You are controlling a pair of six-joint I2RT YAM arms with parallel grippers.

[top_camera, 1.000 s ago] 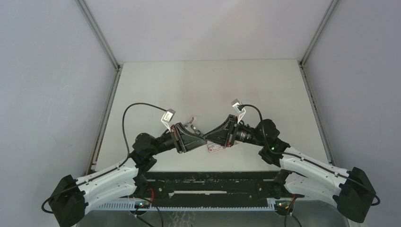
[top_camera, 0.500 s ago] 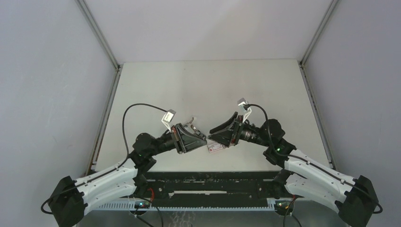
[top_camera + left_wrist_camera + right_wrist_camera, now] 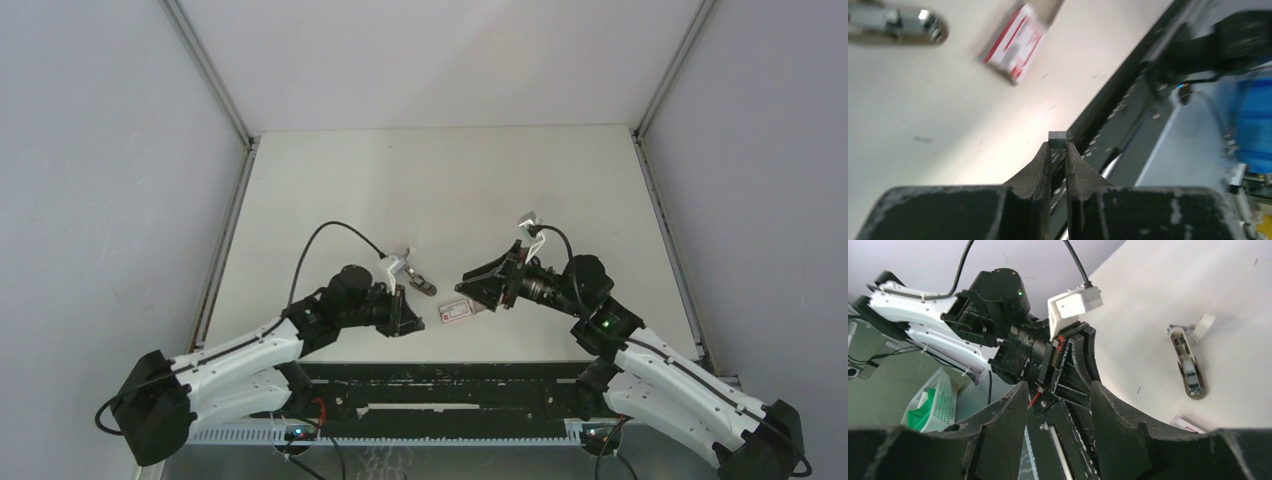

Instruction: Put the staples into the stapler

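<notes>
Item 1, staples [image 3: 1058,136]: only my left wrist camera shows them, as a small dark grey block pinched at the very tips of the left gripper [image 3: 1058,145]. The fingers stand almost together on it. From overhead the left gripper [image 3: 408,318] hides the strip. I see just one end face, so I cannot tell which way its long axis runs.

Item 2, stapler [image 3: 416,277]: it lies open on the table [image 3: 450,180], towards the near edge. Overhead, its long axis runs from 10 o'clock, the white end, to 4 o'clock, the dark end. The right wrist camera shows the stapler [image 3: 1188,365] lengthwise with its grey inner channel facing up, which the overhead picture is too small to show. In the left wrist view the stapler [image 3: 895,25] is a blur at 10 o'clock.

Item 3, red-and-white box [image 3: 455,310]: it lies flat at 4 o'clock of the stapler, apart from it. It is sharpest in the left wrist view [image 3: 1015,42].

Item 4, right gripper [image 3: 468,283]: it sits at 3 o'clock of the stapler. In its own view the right gripper [image 3: 1058,390] has its fingers well apart, holding nothing.
</notes>
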